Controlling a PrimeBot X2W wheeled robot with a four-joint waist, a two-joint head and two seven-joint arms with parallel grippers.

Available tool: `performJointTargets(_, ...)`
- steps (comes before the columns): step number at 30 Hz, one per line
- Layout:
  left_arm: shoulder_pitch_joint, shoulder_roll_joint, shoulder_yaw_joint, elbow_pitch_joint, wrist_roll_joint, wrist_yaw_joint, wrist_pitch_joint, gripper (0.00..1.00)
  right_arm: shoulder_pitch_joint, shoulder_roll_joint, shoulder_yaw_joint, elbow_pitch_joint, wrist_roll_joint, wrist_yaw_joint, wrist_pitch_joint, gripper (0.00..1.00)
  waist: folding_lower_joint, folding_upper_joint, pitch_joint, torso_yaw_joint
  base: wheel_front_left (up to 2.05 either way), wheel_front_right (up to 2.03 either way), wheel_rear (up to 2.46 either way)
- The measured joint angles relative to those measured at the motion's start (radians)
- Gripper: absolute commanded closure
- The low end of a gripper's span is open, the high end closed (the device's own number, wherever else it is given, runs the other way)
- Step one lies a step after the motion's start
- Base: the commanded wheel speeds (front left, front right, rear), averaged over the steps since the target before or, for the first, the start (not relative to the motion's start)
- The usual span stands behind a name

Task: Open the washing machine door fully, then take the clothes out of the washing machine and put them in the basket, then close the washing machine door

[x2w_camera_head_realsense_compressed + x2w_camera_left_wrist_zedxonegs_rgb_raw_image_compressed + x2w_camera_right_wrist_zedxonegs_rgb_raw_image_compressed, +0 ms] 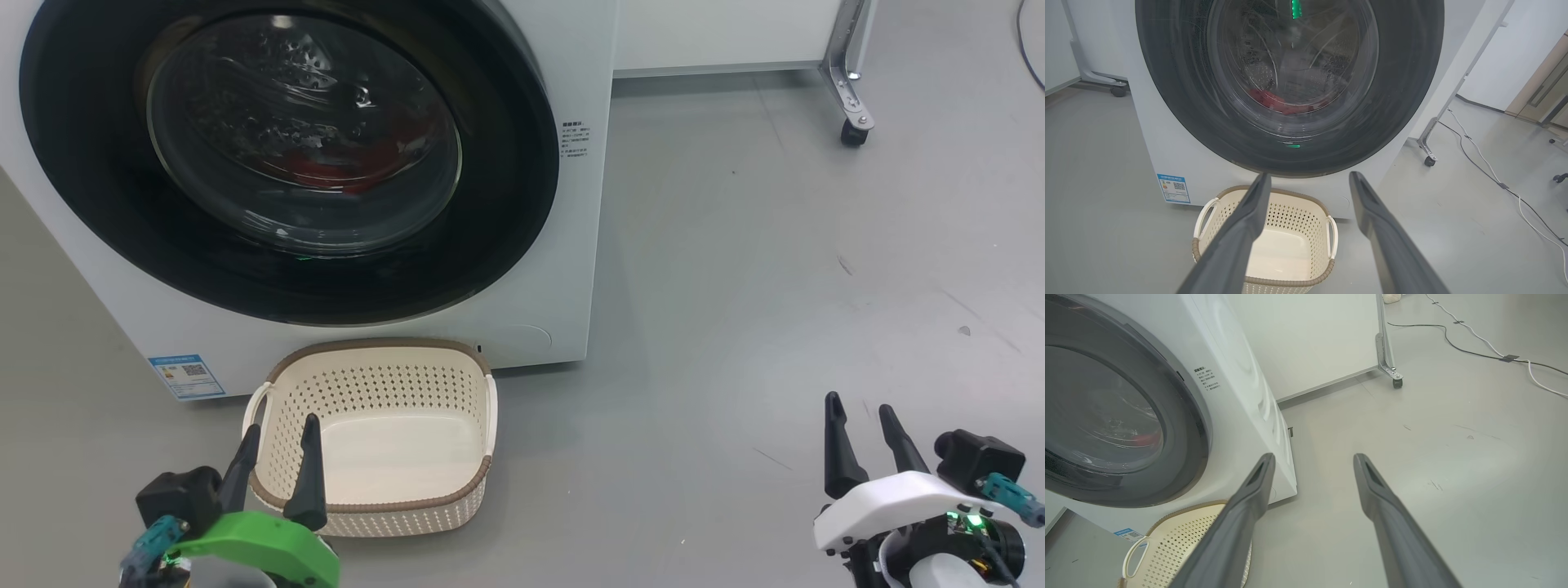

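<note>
Left gripper (282, 423) low (parted); right gripper (859, 403) too.

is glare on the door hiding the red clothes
Head view: reflections streak the round glossy black washing machine door, dimming the bright red clothes. Left wrist view: green glints, red plainer. Right wrist view: oblique, red a faint smear.

Black washing machine door (506, 163) shut; red clothes (326, 171) behind its glass. Cream basket (367, 345) empty, upright, just before the washing machine (584, 245).
</note>
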Motion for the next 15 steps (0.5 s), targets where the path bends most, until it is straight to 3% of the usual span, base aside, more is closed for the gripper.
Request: performJointTargets(15,0.001,0.000,-0.058,0.007,0.188,0.035,-0.049,0.00,0.021,0.002,0.064,-0.013,-0.191,-0.028,-0.051,0.00,0.0000,0.0000,-0.004,0.005,0.00,0.00,0.00)
